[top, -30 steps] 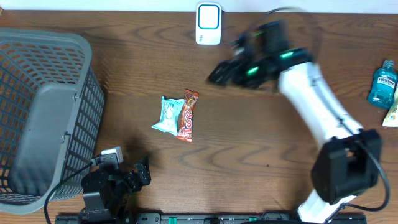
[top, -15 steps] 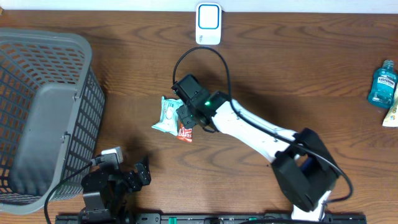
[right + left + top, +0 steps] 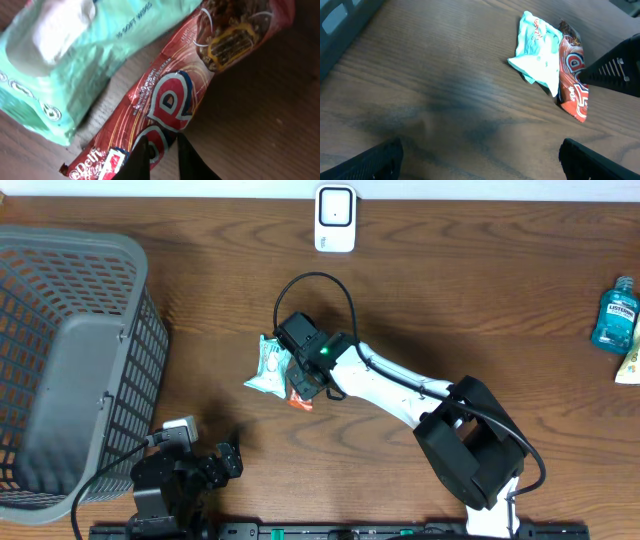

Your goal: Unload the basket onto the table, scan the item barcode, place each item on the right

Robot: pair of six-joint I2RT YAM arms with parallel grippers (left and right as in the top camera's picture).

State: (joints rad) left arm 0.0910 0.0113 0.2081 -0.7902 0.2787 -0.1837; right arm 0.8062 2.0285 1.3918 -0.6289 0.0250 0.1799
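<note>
Since a second ago the right arm has swung in from the far side of the bench (image 3: 520, 280) to its middle, and the right tool (image 3: 303, 386) now sits on the red snack bar (image 3: 300, 402), where before it hung near the white scanner (image 3: 335, 218). The right wrist view shows its two fingers (image 3: 141, 152) drawn narrow, pinching the wrapper near the bar's lower end. The bar lies flat on the wood, its long edge touching a teal wipes packet (image 3: 267, 367) on the side towards the grey basket (image 3: 90, 242). Neither packet appears to have shifted. The scanner stands at the far edge, well apart from the bar. The left tool (image 3: 226, 461) rests at the near edge beside the basket, its jaws spread wide, both packets ahead of it in its own view. A blue mouthwash bottle (image 3: 615, 315) stands at the right edge.
</note>
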